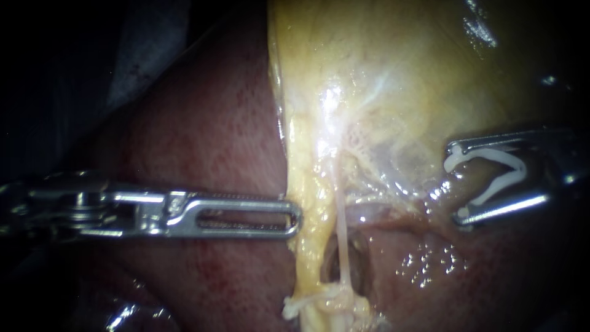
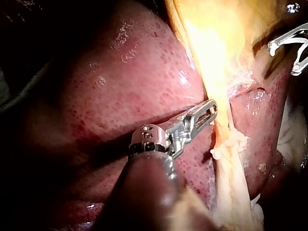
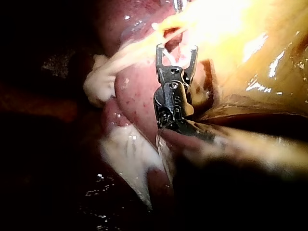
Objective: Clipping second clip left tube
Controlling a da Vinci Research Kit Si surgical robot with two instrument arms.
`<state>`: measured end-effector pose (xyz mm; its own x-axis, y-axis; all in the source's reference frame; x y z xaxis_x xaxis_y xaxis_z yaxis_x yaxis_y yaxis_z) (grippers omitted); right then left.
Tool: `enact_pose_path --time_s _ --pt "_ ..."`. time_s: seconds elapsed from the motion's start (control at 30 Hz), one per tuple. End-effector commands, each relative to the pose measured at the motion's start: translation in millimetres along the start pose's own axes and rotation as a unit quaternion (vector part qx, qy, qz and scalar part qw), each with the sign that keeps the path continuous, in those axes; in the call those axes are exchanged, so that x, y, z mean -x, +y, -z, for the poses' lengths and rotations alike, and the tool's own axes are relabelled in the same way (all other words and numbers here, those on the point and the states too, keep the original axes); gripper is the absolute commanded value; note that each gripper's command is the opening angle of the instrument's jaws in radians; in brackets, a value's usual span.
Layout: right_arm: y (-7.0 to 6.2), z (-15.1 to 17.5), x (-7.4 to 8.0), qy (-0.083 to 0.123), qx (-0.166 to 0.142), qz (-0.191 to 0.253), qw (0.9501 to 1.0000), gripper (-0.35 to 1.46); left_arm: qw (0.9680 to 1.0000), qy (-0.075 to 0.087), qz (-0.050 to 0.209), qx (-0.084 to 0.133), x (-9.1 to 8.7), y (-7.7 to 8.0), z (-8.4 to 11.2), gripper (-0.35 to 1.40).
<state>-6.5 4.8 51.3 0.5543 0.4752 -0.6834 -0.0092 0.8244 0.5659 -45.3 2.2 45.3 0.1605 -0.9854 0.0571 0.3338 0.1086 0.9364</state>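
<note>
Endoscope view: R instrument (image 1: 455, 184) carried a white clip (image 1: 521, 172) betw. its wide-spread jaws, both touching it. Thin pale tube (image 1: 340, 227) lay well apart from the clip, nearer L instrument (image 1: 295, 218), whose tip met yellow tissue (image 1: 301, 178) beside the tube.

No text, label, brand, number or sign can be read in any of the three views. Small marks stand on the wrist housing (image 2: 148, 139) of the left instrument (image 2: 203, 114), at the end of its shaft, but they are too small to make out.
</note>
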Motion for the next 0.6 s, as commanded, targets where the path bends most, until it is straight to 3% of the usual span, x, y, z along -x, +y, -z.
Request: enact_pose_path --time_s 0.03,0.3,0.6 --pt "0.0 0.0 0.0 0.0 0.0 0.0 1.0 0.58 1.0 0.0 0.0 0.0 0.0 0.0 0.0 -0.13" --pt "-0.1 -0.2 0.1 0.0 -0.001 0.0 1.0 0.57 1.0 0.003 0.0 -0.002 -0.4 -0.5 1.1 -0.13" --pt "-0.4 -0.8 0.2 0.0 -0.007 0.001 1.0 0.57 1.0 0.005 0.005 -0.006 -1.1 -2.2 4.4 -0.11"
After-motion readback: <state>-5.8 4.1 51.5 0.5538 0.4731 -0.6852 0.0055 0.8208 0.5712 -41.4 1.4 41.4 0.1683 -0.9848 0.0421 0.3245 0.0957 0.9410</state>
